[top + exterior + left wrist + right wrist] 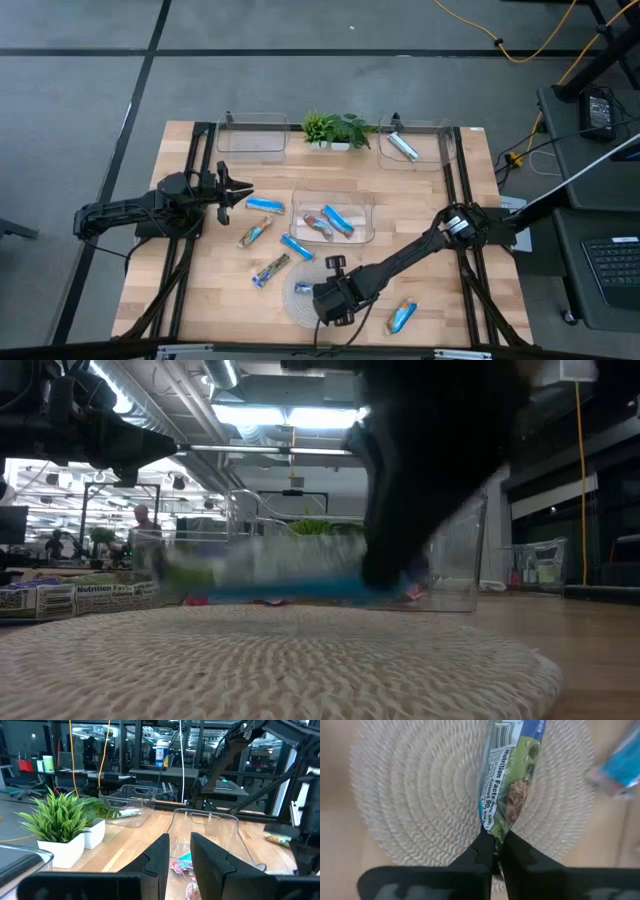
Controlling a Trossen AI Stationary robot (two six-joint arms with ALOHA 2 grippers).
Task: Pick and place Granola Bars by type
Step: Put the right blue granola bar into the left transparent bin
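My right gripper [318, 291] hovers over the round woven mat [300, 305] near the table's near edge, shut on a granola bar [512, 775] with blue edges and a nutrition label. My left gripper [237, 190] hangs open at the table's left, touching nothing; its fingers [157, 865] point toward the middle clear bin [333, 218], which holds two bars. Loose bars lie flat on the wood: a blue one [265, 205], a brownish one [255, 233], a blue one [297, 247], a printed one [270, 270] and a blue-orange one [402, 317]. My right gripper pinches the bar by its crimped end [492, 831] between the two fingertips, coming from above. The bar stretches away from the fingers, in line with them, over the mat. Whether its far end touches the mat cannot be told.
Two more clear bins stand at the far edge: the left one [250, 135] shows nothing inside, the right one [410, 145] holds a silvery bar [403, 148]. Two small potted plants sit between them. Bare wood lies right of the middle bin.
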